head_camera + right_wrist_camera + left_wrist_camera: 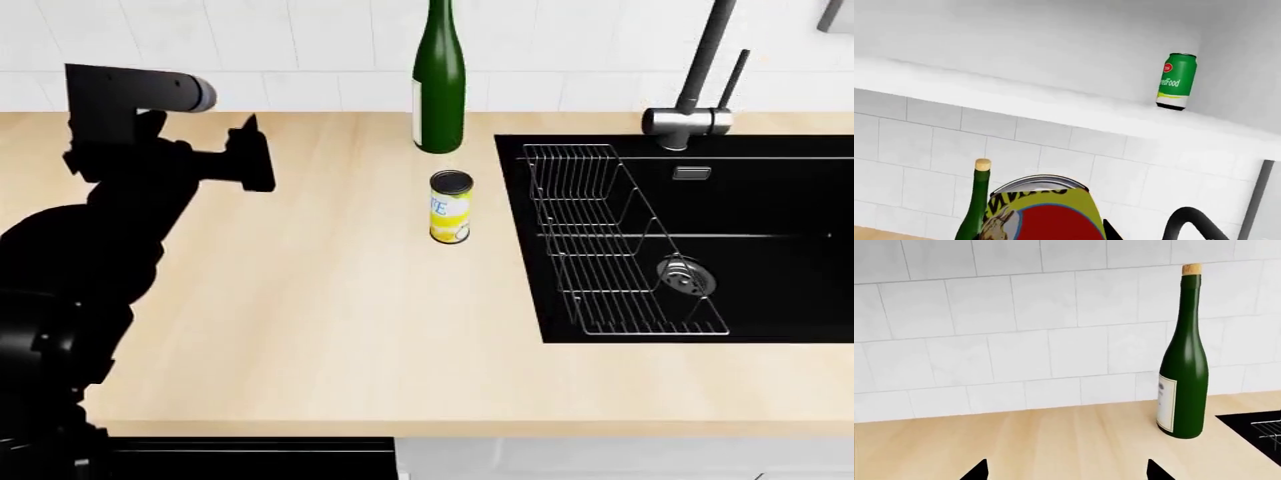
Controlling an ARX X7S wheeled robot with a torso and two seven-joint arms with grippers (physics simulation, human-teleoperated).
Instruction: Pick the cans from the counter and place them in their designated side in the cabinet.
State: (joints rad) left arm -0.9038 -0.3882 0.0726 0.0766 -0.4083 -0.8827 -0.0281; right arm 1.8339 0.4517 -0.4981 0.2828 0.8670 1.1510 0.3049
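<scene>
The yellow and white can [451,207] stands upright on the beige counter [307,300], between the green bottle and the sink. My left gripper [251,155] hovers over the counter's left part, well left of that can. In the left wrist view it [1067,472] is open and empty, with its two black fingertips far apart. My right gripper [1047,235] is out of the head view. It is shut on the red and yellow can [1044,212], held up high facing the white cabinet shelf [1021,97].
A tall green bottle [438,80] stands at the counter's back, also in the left wrist view [1184,365]. A black sink [747,240] with a wire rack [601,240] and faucet [701,70] lies to the right. A green can [1177,81] stands on the cabinet shelf.
</scene>
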